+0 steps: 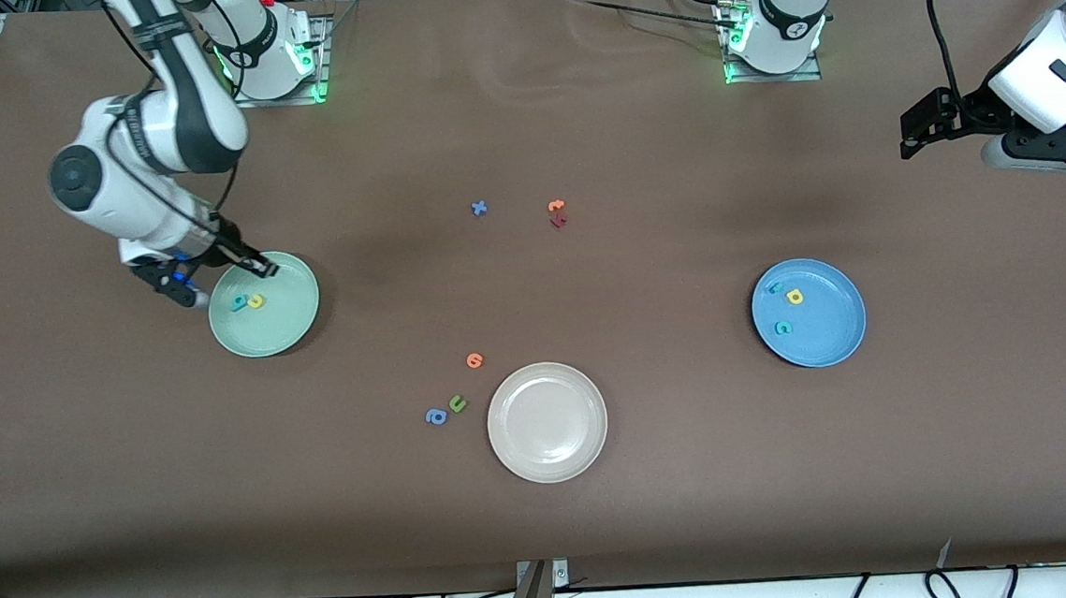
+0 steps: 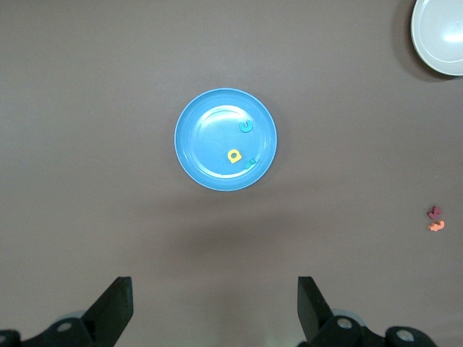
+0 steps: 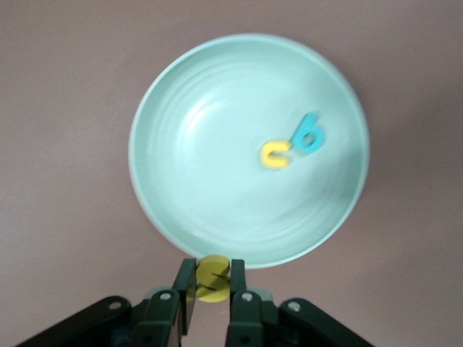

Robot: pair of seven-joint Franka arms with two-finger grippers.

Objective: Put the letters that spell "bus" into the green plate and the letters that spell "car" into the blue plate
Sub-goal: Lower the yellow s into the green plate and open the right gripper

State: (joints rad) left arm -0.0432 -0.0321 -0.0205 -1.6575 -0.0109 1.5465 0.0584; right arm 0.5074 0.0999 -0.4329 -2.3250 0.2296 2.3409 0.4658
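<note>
My right gripper (image 1: pixel 264 269) is shut on the yellow s (image 3: pixel 213 279) and hangs over the rim of the green plate (image 1: pixel 296 330) at the side toward the robot bases. In that plate (image 3: pixel 217 181) lie the teal b (image 3: pixel 309 134) and the yellow c (image 3: pixel 275 155), touching each other. The blue plate (image 1: pixel 831 339) holds the teal r (image 1: pixel 776 288), the yellow a (image 1: pixel 795 297) and the teal c (image 1: pixel 783 327). My left gripper (image 1: pixel 916 136) waits open, high above the left arm's end of the table; its wrist view looks down on the blue plate (image 2: pixel 206 144).
A beige plate (image 1: pixel 547 421) stands nearest the front camera. Beside it lie an orange letter (image 1: pixel 473 360), a green u (image 1: pixel 457 403) and a blue a (image 1: pixel 436 416). Mid-table are a blue x (image 1: pixel 480 208), an orange letter (image 1: pixel 557 206) and a dark red letter (image 1: pixel 559 221).
</note>
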